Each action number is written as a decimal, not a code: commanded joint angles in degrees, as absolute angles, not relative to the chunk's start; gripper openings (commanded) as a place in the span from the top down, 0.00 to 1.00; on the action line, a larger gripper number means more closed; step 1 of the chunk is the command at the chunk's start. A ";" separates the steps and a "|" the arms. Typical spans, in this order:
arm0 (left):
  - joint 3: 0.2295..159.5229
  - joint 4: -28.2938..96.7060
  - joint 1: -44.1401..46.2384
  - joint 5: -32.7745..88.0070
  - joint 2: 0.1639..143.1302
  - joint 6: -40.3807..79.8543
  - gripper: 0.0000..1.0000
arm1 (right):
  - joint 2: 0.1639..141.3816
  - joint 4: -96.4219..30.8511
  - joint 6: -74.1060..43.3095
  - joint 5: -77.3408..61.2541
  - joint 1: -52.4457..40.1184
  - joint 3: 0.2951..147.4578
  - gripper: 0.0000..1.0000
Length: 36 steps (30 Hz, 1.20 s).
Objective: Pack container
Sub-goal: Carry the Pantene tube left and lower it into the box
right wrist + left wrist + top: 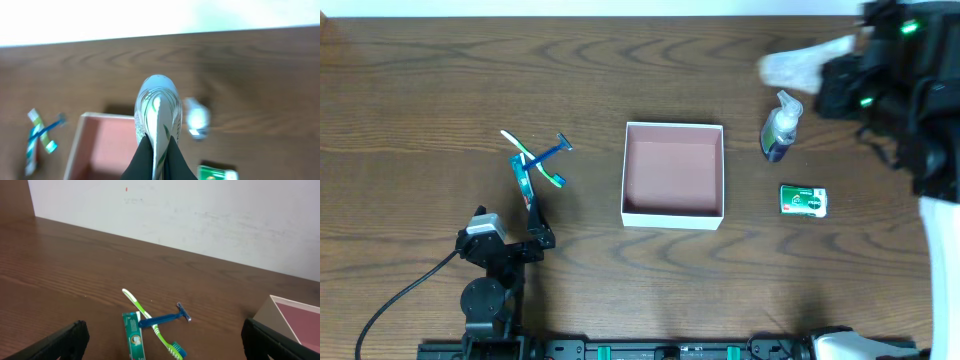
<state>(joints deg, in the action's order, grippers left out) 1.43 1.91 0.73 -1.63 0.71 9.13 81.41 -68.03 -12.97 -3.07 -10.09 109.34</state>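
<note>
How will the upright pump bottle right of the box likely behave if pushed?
The pump bottle looks tall on a narrow base, so a high push probably tips it. Its rounded body would likely roll afterwards. Smooth plastic may slip.

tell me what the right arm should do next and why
Probably swing the right gripper across to the container and stop above it. It is shut on the white item, which is off to the container's side near the pump bottle, and the container holds nothing yet.
</note>
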 commanded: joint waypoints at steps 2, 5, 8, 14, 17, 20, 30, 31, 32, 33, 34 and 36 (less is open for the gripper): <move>0.23 4.01 0.38 -2.09 0.71 8.60 0.02 | 81.10 -68.12 -15.27 0.73 -19.75 110.24 0.99; 0.23 4.01 0.38 -2.09 0.71 8.60 0.02 | 83.35 -68.45 -17.30 4.93 -26.11 110.24 0.99; 0.23 4.03 0.38 -2.09 0.71 8.60 0.02 | 86.74 -68.45 -19.42 7.66 -31.40 110.24 0.99; 0.23 4.01 0.38 -2.09 0.71 8.60 0.02 | 94.61 -67.96 -23.44 10.55 -36.73 110.26 0.99; 0.23 4.01 0.38 -2.09 0.71 8.60 0.02 | 97.82 -67.66 -25.06 10.20 -37.21 110.26 0.99; 0.23 4.01 0.38 -2.09 0.71 8.60 0.02 | 100.18 -66.57 -25.30 8.56 -37.19 110.26 0.99; 0.23 4.01 0.38 -2.09 0.71 8.60 0.02 | 106.06 -63.55 -25.96 5.74 -37.19 110.26 0.99; 0.23 4.01 0.38 -2.09 0.71 8.60 0.02 | 106.50 -63.42 -26.15 5.58 -37.19 110.26 0.99; 0.23 4.01 0.38 -2.09 0.71 8.60 0.02 | 107.02 -63.22 -26.17 5.52 -37.19 110.26 0.99; 0.23 4.01 0.38 -2.09 0.71 8.60 0.02 | 107.33 -63.18 -26.37 5.52 -37.19 110.26 0.99; 0.23 4.03 0.38 -2.09 0.71 8.60 0.02 | 107.92 -63.07 -26.85 5.50 -37.19 110.26 0.99; 0.23 4.03 0.38 -2.09 0.71 8.60 0.02 | 108.75 -62.63 -26.98 4.36 -37.19 110.26 0.99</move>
<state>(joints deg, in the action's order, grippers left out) 1.43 1.91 0.73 -1.65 0.71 9.13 108.31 -63.55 -25.45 5.37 -36.99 109.32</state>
